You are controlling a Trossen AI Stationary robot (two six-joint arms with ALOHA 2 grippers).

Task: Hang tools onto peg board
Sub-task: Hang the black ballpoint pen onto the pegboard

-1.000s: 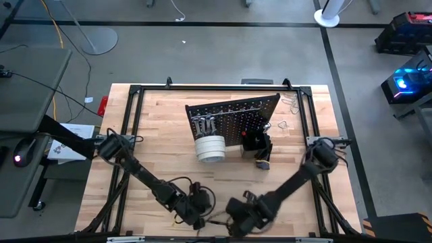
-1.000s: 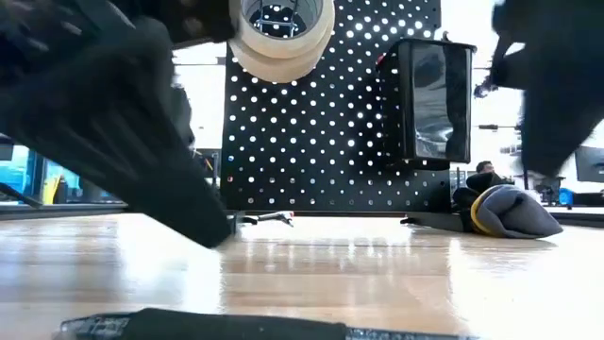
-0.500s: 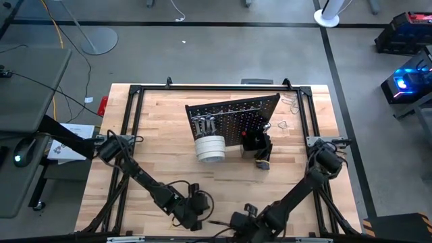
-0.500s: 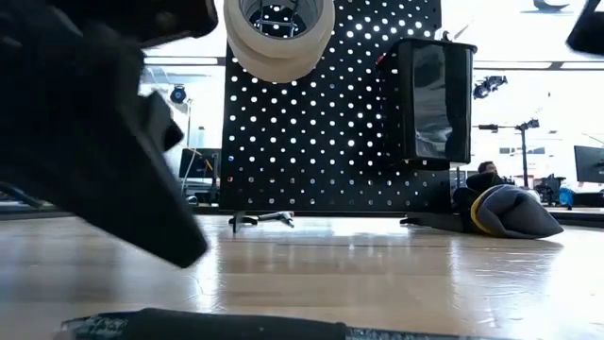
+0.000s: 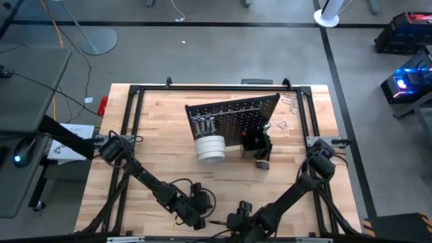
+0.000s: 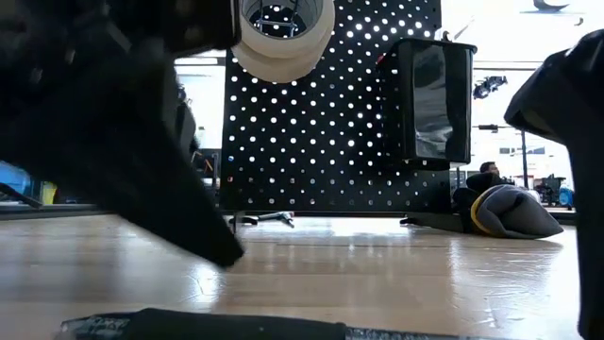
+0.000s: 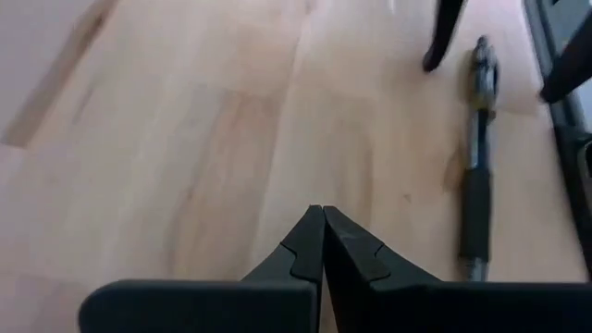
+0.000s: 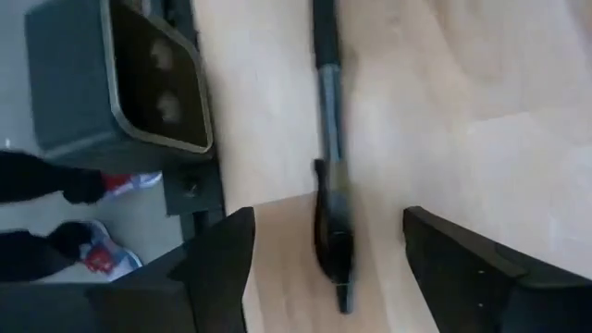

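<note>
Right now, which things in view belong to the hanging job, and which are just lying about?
Job:
peg board
tape rolls
wrenches
black bin
pen
glove bundle
right gripper, open over the pen

Lying about:
papers
computer mouse

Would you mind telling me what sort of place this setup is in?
Probably a robotics lab or workshop: a black-framed wooden table carries an upright peg board on a grey concrete floor, with monitors and stands in the room behind.

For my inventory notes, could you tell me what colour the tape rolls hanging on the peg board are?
White; the tape rolls show best in the high view.
</note>
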